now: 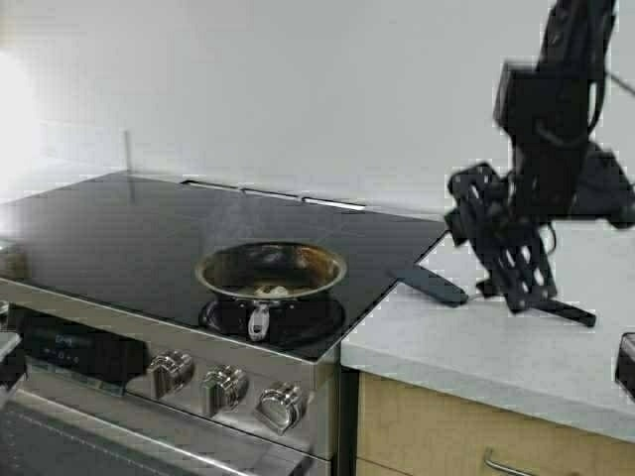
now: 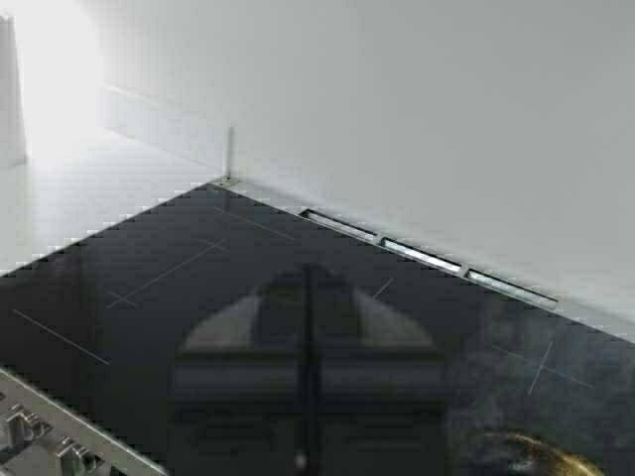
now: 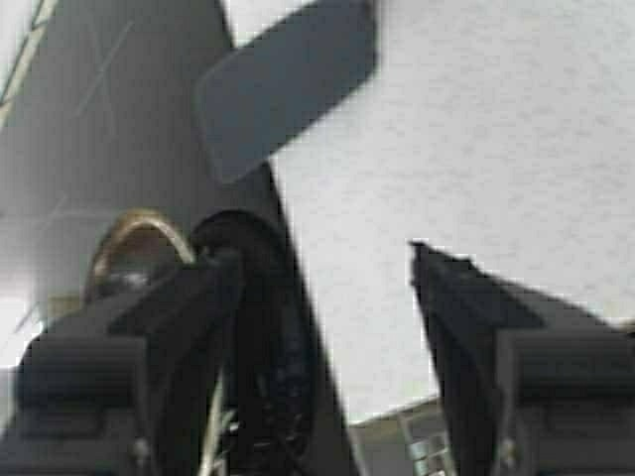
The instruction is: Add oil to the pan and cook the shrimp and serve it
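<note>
From above and in front, the pan (image 1: 272, 270) sits on the front right burner of the black glass cooktop (image 1: 119, 233), its short handle pointing toward the knobs (image 1: 224, 387), and a small pale shrimp (image 1: 277, 291) lies inside it near the front wall. To the right, on the pale stone tabletop (image 1: 476, 342), a black spatula (image 1: 428, 285) rests with its blade at the cooktop's edge — the right gripper (image 1: 501, 248) hangs just above the tabletop beside it, jaws apart and holding nothing. The left wrist camera looks across the dark glass toward the white back wall (image 2: 397, 109); a sliver of the pan's rim shows in a corner, and the left jaws I cannot tell. From the right wrist, the open fingers (image 3: 189, 297) frame bare tabletop, with the spatula blade ahead of them and the pan beyond.
</note>
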Tool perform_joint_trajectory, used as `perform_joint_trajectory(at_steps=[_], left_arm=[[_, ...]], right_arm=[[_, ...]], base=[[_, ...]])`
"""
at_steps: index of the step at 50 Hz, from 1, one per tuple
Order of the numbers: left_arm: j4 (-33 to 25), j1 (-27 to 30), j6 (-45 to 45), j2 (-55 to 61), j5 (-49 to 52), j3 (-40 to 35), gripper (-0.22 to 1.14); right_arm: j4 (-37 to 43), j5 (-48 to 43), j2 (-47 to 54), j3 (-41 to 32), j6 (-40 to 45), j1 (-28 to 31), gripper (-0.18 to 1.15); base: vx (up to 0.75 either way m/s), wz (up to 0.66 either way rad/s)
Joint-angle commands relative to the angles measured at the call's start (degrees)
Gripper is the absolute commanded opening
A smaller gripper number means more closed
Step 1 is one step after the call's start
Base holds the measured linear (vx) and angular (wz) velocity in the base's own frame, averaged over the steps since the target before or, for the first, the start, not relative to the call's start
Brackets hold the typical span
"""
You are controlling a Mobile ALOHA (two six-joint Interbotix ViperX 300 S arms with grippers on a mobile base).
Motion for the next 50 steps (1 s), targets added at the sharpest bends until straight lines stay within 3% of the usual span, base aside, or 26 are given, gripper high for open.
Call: perform_joint_trajectory(at_steps=[1,16,38,50], left_arm=[[0.0,0.0,0.0,0.3,-0.4,-1.2,0.03],[0.0,0.0,0.0,0.3,-0.3,-1.2,0.03],[0.0,0.0,0.1,0.3,1.1,-1.6,0.03],[0.0,0.0,0.3,0.3,2.5,-2.0,0.03]], right_arm=[[-3.5,-3.9,3.0,-1.8,3.3,-1.3,0.88],[-15.7,-6.8,10.6,-7.4,12.7,-10.0,0.88],[-16.6,-6.7,16.2,-14.3,14.6,-14.2,0.88],[-21.1,-6.2,19.0,-18.0,16.8,-16.8,0.88]], base=[[0.0,0.0],[0.0,0.0],[0.0,0.0],[0.0,0.0]])
